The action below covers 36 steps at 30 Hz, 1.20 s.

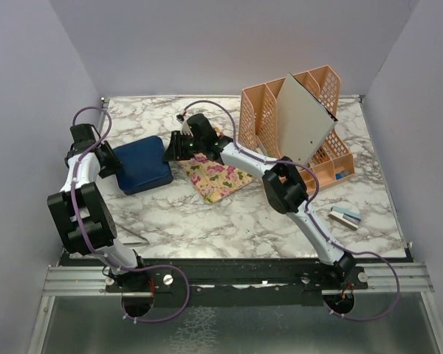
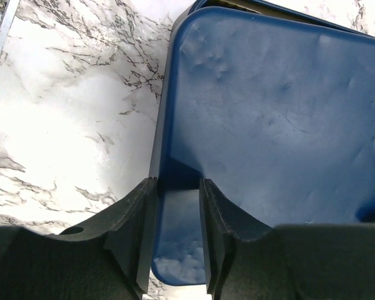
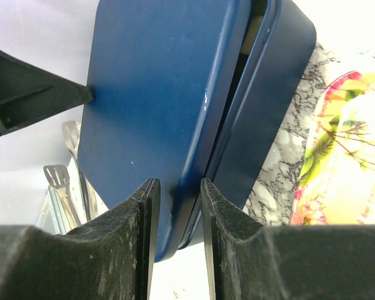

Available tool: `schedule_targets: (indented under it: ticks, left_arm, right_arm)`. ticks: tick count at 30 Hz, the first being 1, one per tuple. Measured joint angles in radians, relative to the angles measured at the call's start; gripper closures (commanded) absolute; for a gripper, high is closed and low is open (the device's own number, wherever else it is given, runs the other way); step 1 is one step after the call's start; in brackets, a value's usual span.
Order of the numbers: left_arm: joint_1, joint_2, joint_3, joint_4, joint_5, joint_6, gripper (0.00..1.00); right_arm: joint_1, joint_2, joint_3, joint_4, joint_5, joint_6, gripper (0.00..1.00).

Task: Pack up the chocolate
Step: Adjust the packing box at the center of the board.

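Right gripper (image 3: 180,240): jaws a narrow gap apart, straddling the near edge of the dark blue lid (image 3: 156,94). Cannot tell whether they actually pinch it or just sit either side. Left gripper (image 2: 178,244): same narrow gap, over a rounded corner of the lid on the opposite side, grip also unclear. In the right wrist view one left fingertip (image 3: 47,100) touches the lid's far edge.

The lid sits on the blue base (image 3: 272,106) but not flush, with a dark gap open along one side. The only sign of the chocolate is a cream sliver (image 3: 253,31) inside that gap. Too little shows to be sure, and the rest of the box interior is hidden under the lid.

The box lies on the marble table (image 1: 244,214) at left centre, between the two grippers. Just beside it on the right is a floral cloth (image 1: 215,178), under the right arm. Metal tongs (image 3: 65,184) lie on the near side of the box, near the left arm's base. At back right is an orange rack (image 1: 260,110) with a grey board (image 1: 304,122) leaning in it. A small blue-and-white item (image 1: 345,215) lies well apart at right.
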Motion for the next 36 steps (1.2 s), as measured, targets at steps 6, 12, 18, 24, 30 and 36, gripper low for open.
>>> schedule_targets:
  ticks: [6,12,18,24,30,36]
  left_arm:
    - [-0.005,0.007,0.000,0.003,-0.017,0.008,0.64]
    - [-0.004,0.021,0.005,0.020,-0.023,0.014,0.68]
    - [-0.004,0.022,0.023,0.023,-0.023,0.011,0.68]
    - [-0.004,0.022,0.045,0.023,-0.023,0.008,0.67]
    - [-0.004,0.023,0.045,0.023,-0.023,0.007,0.65]
    - [-0.006,0.038,0.045,0.023,-0.018,0.007,0.62]
  right_arm:
    - [0.011,-0.017,-0.016,0.002,0.002,0.000,0.63]
    - [0.012,-0.019,-0.016,0.003,0.003,0.000,0.64]
    - [0.012,-0.019,-0.018,0.004,0.003,0.000,0.64]
    - [0.012,-0.019,-0.019,0.004,0.003,0.000,0.64]
    - [0.012,-0.019,-0.019,0.004,0.004,0.000,0.62]
    - [0.014,-0.019,-0.019,0.005,0.010,-0.003,0.60]
